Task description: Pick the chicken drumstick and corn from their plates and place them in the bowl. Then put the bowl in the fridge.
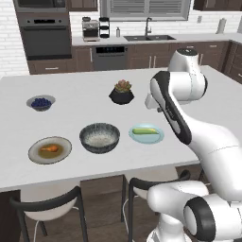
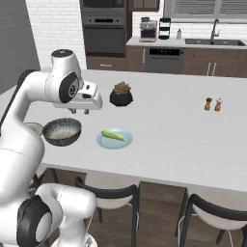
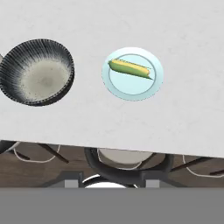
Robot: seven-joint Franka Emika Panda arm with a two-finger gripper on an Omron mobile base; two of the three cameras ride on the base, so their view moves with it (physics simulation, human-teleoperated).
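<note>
Corn [image 3: 130,68], judged light, stiff and roll-prone on its blue plate [image 3: 151,87] near the counter's front edge, is best pinched mid-cob; whether the gripper [image 2: 79,111] is parted cannot be told.

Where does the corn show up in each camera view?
Left base view: corn on the blue plate, right of centre.
Right base view: corn, left of centre.
Hand view: corn, upper middle.
Shared landmark: the bowl, beside the plate in all three.
</note>
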